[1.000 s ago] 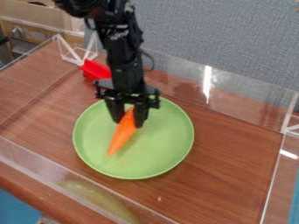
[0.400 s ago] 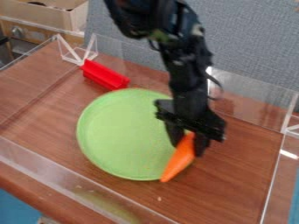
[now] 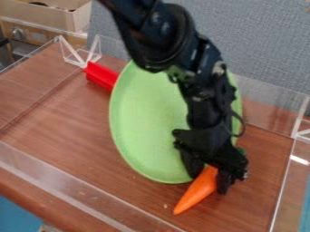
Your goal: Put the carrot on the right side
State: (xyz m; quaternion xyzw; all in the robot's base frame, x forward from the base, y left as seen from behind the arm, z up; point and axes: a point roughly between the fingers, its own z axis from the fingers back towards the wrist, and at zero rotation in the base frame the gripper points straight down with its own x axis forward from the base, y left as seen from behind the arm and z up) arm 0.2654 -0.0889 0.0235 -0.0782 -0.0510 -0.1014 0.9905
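Observation:
The small orange carrot (image 3: 197, 194) hangs tilted at the right front of the wooden table, just past the right edge of the green plate (image 3: 143, 118). Its tapered tip points down-left and sits near or on the wood. Its thick upper end is between the black fingers of my gripper (image 3: 215, 174), which points almost straight down and is shut on the carrot. The leafy top is hidden by the fingers. The black arm (image 3: 164, 41) reaches in from the upper left across the plate.
A red rectangular block (image 3: 100, 72) lies behind the plate at the back left. Clear plastic walls (image 3: 281, 195) enclose the table on all sides, the front wall standing close to the carrot. Bare wood (image 3: 54, 109) shows left of the plate.
My gripper has carried the carrot from over the plate's middle to the right and toward the front, down past the plate's right edge. The plate now looks larger and taller in the frame.

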